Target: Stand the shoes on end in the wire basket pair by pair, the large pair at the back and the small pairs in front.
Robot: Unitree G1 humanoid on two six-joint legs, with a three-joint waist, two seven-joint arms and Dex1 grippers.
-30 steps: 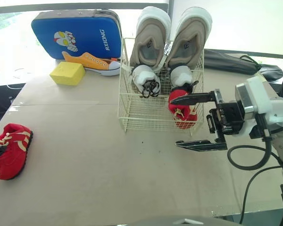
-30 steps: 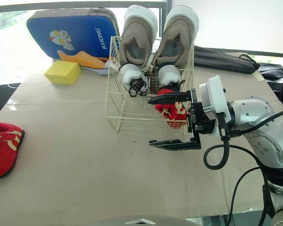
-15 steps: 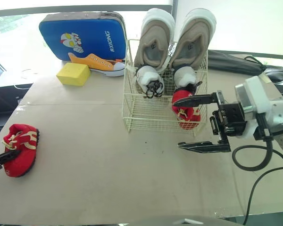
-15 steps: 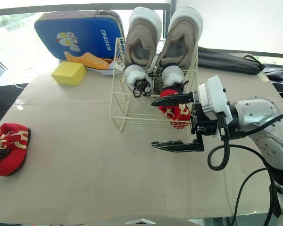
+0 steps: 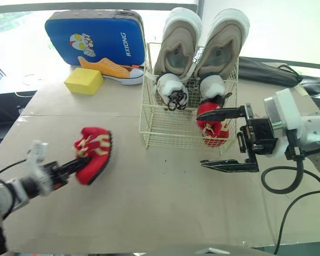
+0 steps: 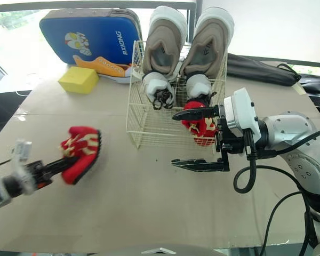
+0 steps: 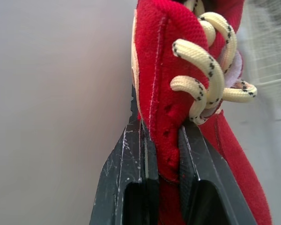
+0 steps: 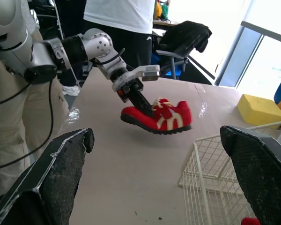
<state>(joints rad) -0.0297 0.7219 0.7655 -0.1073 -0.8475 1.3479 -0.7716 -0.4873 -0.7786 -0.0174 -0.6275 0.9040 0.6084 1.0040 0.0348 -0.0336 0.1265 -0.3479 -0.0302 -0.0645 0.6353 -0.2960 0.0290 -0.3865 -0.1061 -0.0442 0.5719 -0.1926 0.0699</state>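
Tan counter (image 5: 149, 213) takes up most of the frame. Blue case (image 5: 96, 34) upper left, orange sneaker (image 5: 109, 71) lying against its lower edge. Wire basket (image 5: 170, 128) upper centre: large beige pair (image 5: 176, 42) on end at the back, small white pair (image 5: 172, 90) in front of them, one red shoe (image 5: 212, 124) at the basket's right front corner. Right hand (image 5: 200, 138) centre right, just beside that corner, fingers spread wide, empty. Left hand (image 7: 161, 136) lower left, pinching the second red shoe (image 5: 93, 154) by its side wall, well apart from the basket. Yellow block (image 5: 84, 81) upper left near the case.
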